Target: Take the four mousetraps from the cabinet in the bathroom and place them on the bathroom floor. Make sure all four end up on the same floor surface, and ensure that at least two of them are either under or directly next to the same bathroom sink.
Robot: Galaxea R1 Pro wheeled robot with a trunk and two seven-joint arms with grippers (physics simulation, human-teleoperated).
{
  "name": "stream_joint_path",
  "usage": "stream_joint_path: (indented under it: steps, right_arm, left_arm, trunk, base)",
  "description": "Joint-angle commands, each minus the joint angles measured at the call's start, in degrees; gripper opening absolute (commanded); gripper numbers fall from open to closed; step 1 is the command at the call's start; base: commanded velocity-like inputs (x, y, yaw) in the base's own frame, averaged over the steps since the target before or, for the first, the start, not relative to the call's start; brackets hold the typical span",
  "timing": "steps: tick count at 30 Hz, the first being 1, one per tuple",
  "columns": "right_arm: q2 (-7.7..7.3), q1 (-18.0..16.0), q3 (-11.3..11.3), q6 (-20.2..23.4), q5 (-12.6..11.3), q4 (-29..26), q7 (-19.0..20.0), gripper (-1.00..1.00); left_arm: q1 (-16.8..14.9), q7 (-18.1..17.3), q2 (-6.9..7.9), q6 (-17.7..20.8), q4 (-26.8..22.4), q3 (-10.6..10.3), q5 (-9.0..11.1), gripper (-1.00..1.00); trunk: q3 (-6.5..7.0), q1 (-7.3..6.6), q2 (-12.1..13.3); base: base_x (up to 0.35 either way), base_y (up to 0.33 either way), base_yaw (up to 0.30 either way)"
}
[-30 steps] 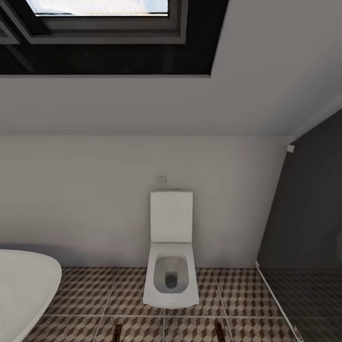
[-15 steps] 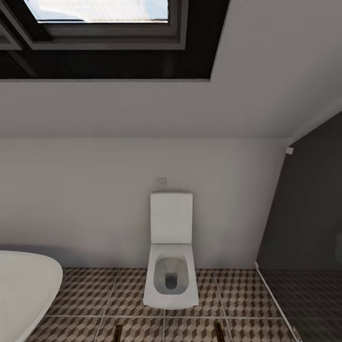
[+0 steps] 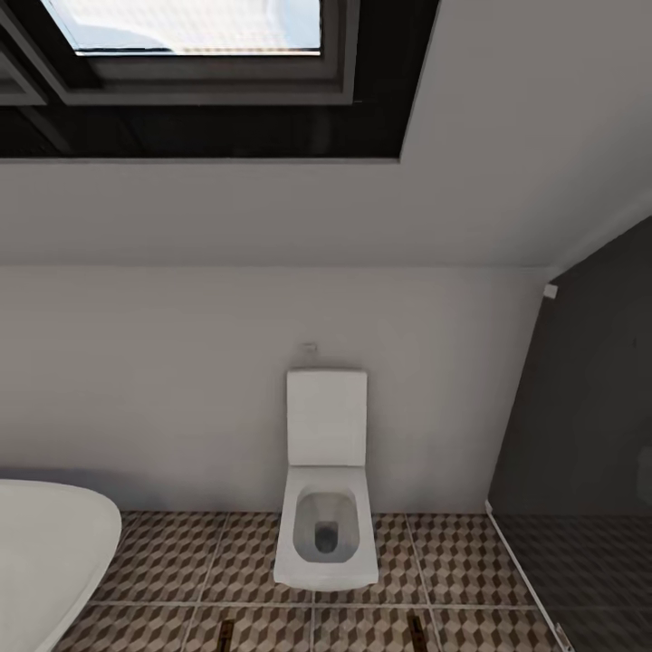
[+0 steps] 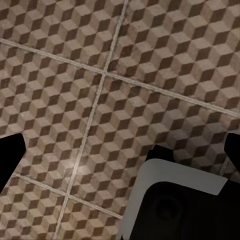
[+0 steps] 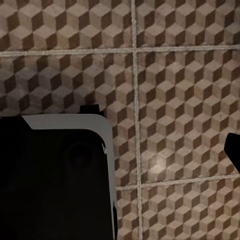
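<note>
Two mousetraps lie on the floor at the bottom edge of the head view; the others, the cabinet and the bathroom sink are out of view. The bathroom floor point(image 3: 453, 561) of brown-and-beige cube tiles runs along the foot of the head view. The left wrist view looks down on the same floor point(image 4: 150, 60); my left gripper point(image 4: 122, 155) is open, its black fingertips point(image 4: 10, 160) at opposite edges with nothing between them. In the right wrist view one black fingertip point(image 5: 234, 152) shows at the edge over the floor point(image 5: 190, 100); the other is lost against a dark body, and nothing is held.
A white toilet point(image 3: 326, 534) stands against the pale wall straight ahead. The white oval bathtub point(image 3: 45, 552) is at the lower left, a dark glass panel point(image 3: 589, 407) at the right, a window point(image 3: 190, 27) above. My own dark, white-edged body point(image 4: 185, 200) point(image 5: 50, 175) shows below both wrists.
The window and upper wall in the head picture have slid down slightly, so I have backed away a little. Toilet, tub and floor keep their places.
</note>
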Motion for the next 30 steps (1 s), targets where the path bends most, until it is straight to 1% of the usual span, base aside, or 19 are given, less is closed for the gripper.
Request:
stream_joint_path:
  steps: [1,27,30]
  right_arm:
    - [0.01,-0.05,0.48,-0.19,-0.51,0.05,-0.08,1.00]
    - [0.01,-0.05,0.49,-0.19,-0.49,0.05,-0.08,1.00]
    - [0.01,-0.05,0.47,-0.19,-0.44,0.05,-0.08,1.00]
  left_arm:
    - [-0.03,0.17,-0.01,-0.11,-0.02,-0.48,0.41,1.00]
    - [-0.03,0.17,-0.40,-0.16,-0.03,-0.48,0.35,1.00]
    - [-0.03,0.20,-0.41,-0.21,-0.03,-0.48,0.33,1.00]
  trunk:
    - [0.09,-0.21,0.34]
    - [4.76,-5.92,10.77]
    - [4.76,-5.92,10.77]
  base:
    - [0.000,0.000,0.000]
    - [0.000,0.000,0.000]
    - [0.000,0.000,0.000]
